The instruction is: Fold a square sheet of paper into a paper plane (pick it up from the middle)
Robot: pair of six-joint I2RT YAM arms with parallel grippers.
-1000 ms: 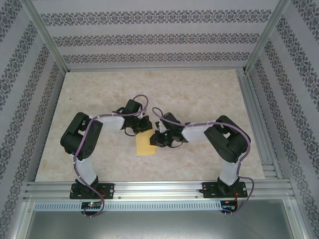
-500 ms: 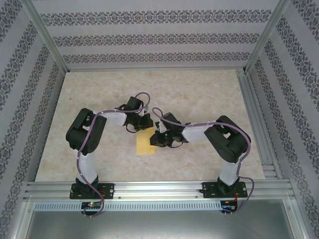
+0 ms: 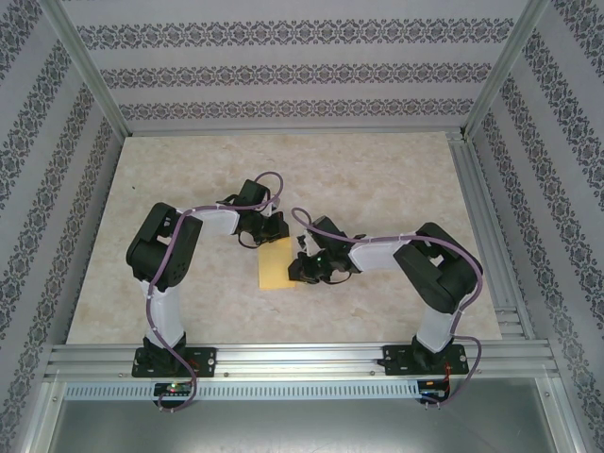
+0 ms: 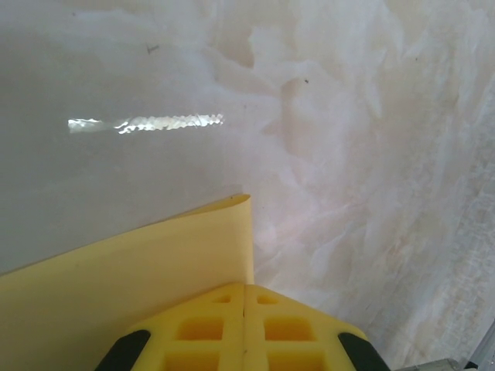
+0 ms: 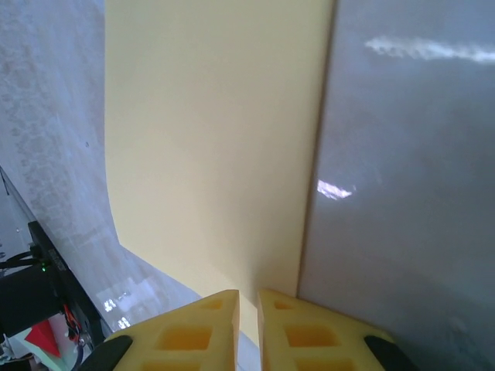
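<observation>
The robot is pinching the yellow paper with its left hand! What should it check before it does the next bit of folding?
1. Left end effector grips the paper: ok, jaws shut at the sheet's edge.
2. Right end effector grips the paper: not yet, the sheet runs between its part-open fingers.
3. Paper whole: ok, smooth and gently curved, no tears seen.
4. The two arms apart: ok, they are at different edges in the top view.
5. Edges lined up for a crease: cannot tell.

I see open table [image 3: 377, 170] across the far half and both flanks — mid-table the left gripper [image 3: 268, 235] and right gripper [image 3: 300, 268] crowd the square sheet of paper [image 3: 275, 267].
</observation>
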